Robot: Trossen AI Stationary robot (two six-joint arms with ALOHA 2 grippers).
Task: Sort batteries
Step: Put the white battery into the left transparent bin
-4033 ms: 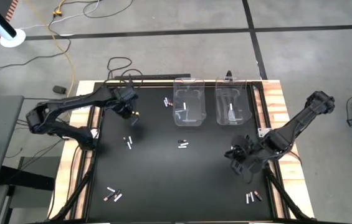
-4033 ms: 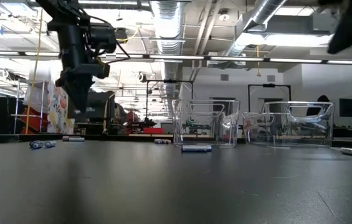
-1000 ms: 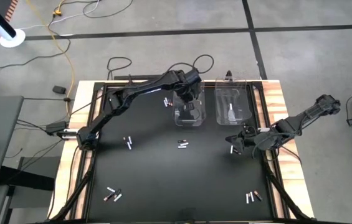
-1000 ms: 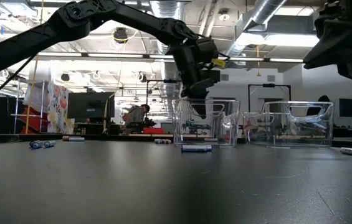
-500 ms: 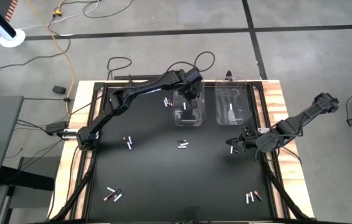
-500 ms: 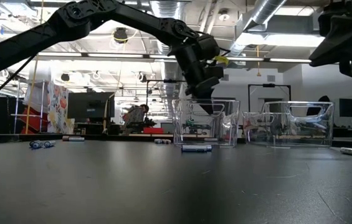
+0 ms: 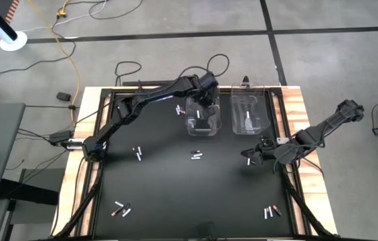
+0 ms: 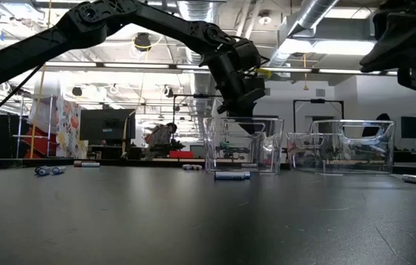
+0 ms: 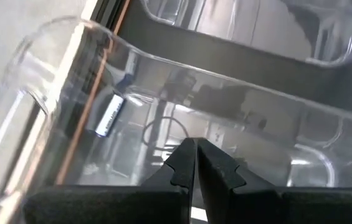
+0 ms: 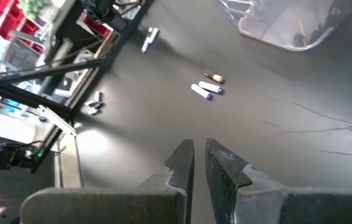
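Observation:
My left gripper [image 7: 207,112] [image 8: 250,126] [image 9: 194,144] is shut with nothing in it, and it slants down into the mouth of the left clear bin [image 7: 190,127] [image 8: 266,151]. A white battery [image 9: 108,115] lies on that bin's floor. The right clear bin [image 7: 235,110] [image 8: 355,147] also holds a battery [image 7: 247,122]. My right gripper [image 7: 252,156] [image 8: 403,55] [image 10: 199,148] hangs high over the table's right side. There is only a narrow gap between its fingers, with nothing in it. A white battery [image 7: 247,161] [image 8: 414,179] lies on the table below it.
Loose batteries lie on the black table in small groups: at the centre [image 7: 197,155] [image 10: 207,87], at mid-left [image 7: 137,153], beside the left bin [image 7: 178,108], at the near left [image 7: 120,210] and at the near right [image 7: 271,212]. The bins stand side by side at the far edge.
My left gripper has moved from over the table's left side to over the left bin and has turned. Its fingers now slant more toward the right bin, and it remains shut.

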